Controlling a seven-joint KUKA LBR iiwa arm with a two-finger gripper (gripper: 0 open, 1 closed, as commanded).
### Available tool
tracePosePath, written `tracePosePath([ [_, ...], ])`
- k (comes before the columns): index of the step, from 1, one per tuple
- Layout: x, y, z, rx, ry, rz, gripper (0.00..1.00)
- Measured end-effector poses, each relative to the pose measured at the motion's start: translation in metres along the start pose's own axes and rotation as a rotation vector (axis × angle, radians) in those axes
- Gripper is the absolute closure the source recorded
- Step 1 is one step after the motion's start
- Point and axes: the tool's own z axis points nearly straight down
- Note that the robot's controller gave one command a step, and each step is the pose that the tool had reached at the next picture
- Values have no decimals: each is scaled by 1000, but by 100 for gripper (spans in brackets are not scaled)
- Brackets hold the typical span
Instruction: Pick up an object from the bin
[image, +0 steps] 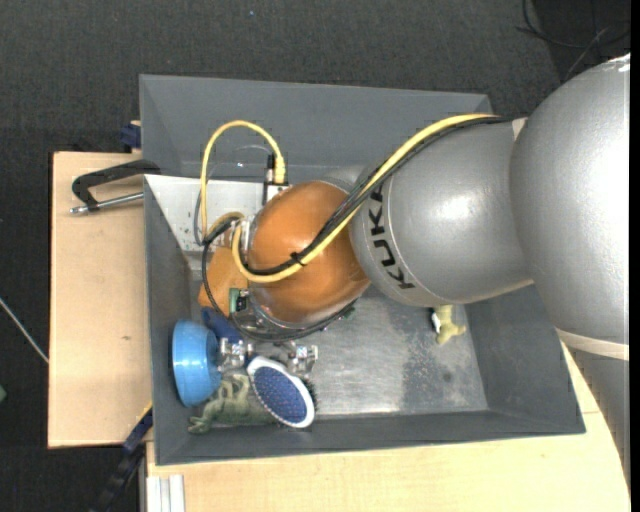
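Note:
My gripper (268, 355) hangs under the orange wrist cover near the bin's front left corner. It is open, with metal fingertips (236, 351) standing apart and nothing between them. Just in front of it lies an oval brush (281, 393) with a white rim and dark blue bristles. A round blue cup (190, 361) lies on its side to the gripper's left, close to the left fingertip. An olive camouflage cloth piece (224, 407) lies against the front wall, touching the brush.
A small pale yellow thing (446, 325) lies alone on the bin floor at the right. An orange thing (209, 291) shows partly behind the wrist by the left wall. A white sheet (176, 203) leans in the back left corner. The arm covers the bin's middle.

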Motion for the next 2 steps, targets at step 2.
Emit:
tracePosePath([
  [2, 4, -6, 22, -27, 6, -157, 0],
])
